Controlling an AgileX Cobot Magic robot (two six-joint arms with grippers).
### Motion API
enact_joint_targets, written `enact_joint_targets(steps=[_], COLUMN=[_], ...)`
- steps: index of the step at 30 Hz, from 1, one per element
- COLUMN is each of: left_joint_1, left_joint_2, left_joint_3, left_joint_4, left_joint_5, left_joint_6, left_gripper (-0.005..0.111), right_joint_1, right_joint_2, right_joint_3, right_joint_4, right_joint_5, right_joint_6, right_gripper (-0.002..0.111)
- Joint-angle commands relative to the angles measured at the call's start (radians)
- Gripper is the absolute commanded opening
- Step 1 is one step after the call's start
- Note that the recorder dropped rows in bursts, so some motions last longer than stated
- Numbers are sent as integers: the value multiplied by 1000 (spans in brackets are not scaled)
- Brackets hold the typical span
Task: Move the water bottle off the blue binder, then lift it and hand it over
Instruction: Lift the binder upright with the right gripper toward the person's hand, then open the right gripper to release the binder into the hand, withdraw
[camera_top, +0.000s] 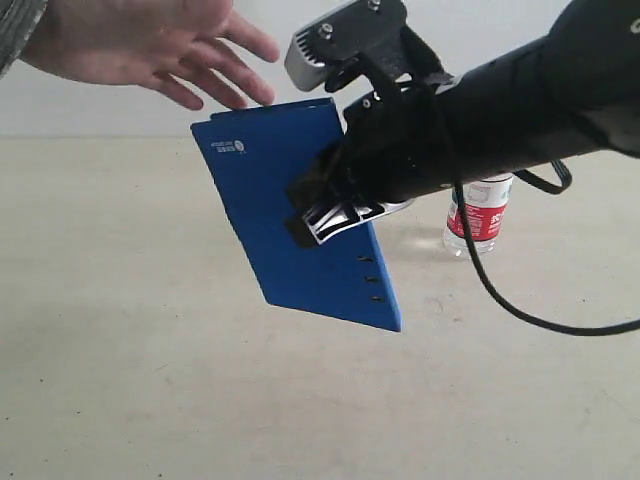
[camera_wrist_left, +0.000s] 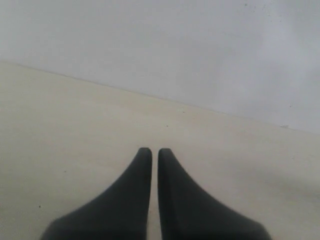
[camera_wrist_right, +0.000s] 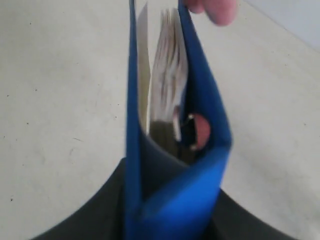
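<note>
The binder (camera_top: 285, 190) is held up off the table (camera_top: 120, 350), tilted, pinched by the right gripper (camera_top: 322, 212) — a hand (camera_top: 150, 40) is right at its top edge, at 11 o'clock. The bottle (camera_top: 480, 215) is stood on the table at 3 o'clock from the binder. The left gripper (camera_wrist_left: 154, 152) is pressed together — nothing is held.

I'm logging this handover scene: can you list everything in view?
table: one, beige, beneath everything
blue binder: one, dark blue, held tilted in the air
water bottle: one, clear with red-and-white label, standing on the table beyond the right arm
cable: one, black, hanging from the right arm
person's hand: one, bare, at the binder's upper corner
right arm: one, black, jaws clamped on the binder
left jaws: one pair, black, shut, above the table
</note>
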Motion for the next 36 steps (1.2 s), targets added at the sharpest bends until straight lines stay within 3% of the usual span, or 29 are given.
enact_joint_targets(steps=[1, 9, 15, 19, 27, 33, 36], left_joint_1=[1, 1, 1, 1, 1, 1, 1], left_joint_2=[5, 5, 5, 5, 5, 5, 5], left_joint_3=[4, 4, 4, 4, 4, 4, 4], left_joint_4=[-9, -9, -9, -9, -9, -9, -9], left_joint_5=[-7, -2, -44, -44, -44, -58, -85], left_joint_6=[-5, -5, -5, -5, -5, -5, -5], left_gripper=[5, 5, 5, 5, 5, 5, 5], right_joint_1=[3, 3, 3, 3, 3, 1, 1], right_joint_2=[6, 4, 4, 4, -11, -187, -348], right_joint_3=[-69, -142, -142, -142, -144, -160, -170], right_joint_4=[37, 42, 42, 42, 37, -27, -46], right_joint_5=[-69, -76, -76, -76, -76, -82, -34], right_joint_6=[-11, -11, -11, -11, -11, -24, -24], right_gripper=[0, 1, 31, 38, 38, 36, 15])
